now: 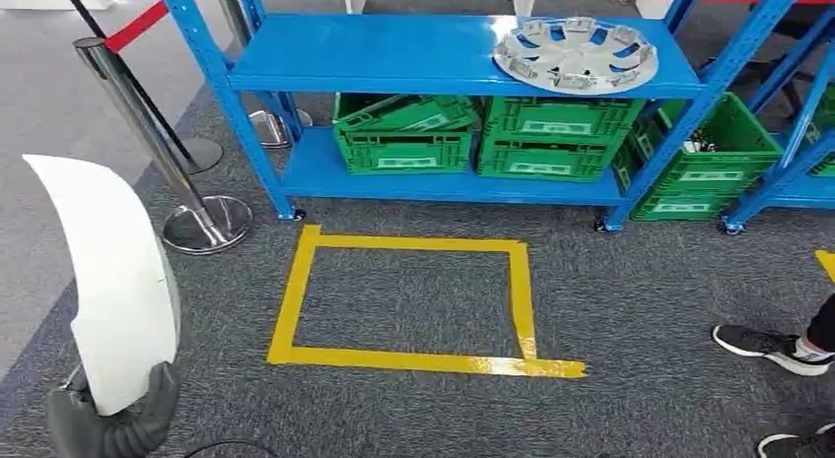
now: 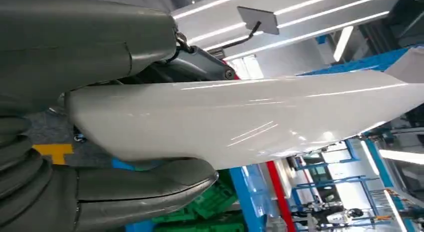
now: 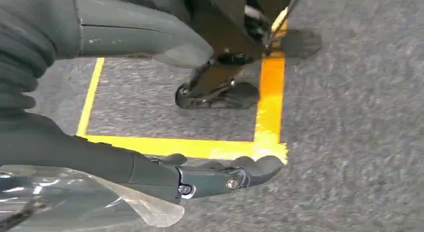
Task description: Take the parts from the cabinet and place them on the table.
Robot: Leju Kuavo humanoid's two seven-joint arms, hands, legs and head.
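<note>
Held part: long, curved, glossy white plastic body panel (image 1: 113,281), gripped at its lower end by the left robot hand (image 1: 113,424); the grey thumb and dark fingers clamp it from opposite faces in the left wrist view (image 2: 240,119).
Long axis: near upright in the head view, running up and away from the left robot hand, the free end arching toward the robot's left.
Right robot hand (image 3: 150,167): hangs low over the grey carpet floor (image 3: 350,142), fingers loosely extended, holding nothing; a clear plastic sheet (image 3: 75,202) lies close beside it.
Remaining part: round silver hubcap (image 1: 576,54) on the top shelf of the blue metal rack (image 1: 394,49), well ahead and to the right; right arm judged nearer.
Worktop: not seen.
Floor marking: yellow tape rectangle (image 1: 404,359) between robot and rack.
</note>
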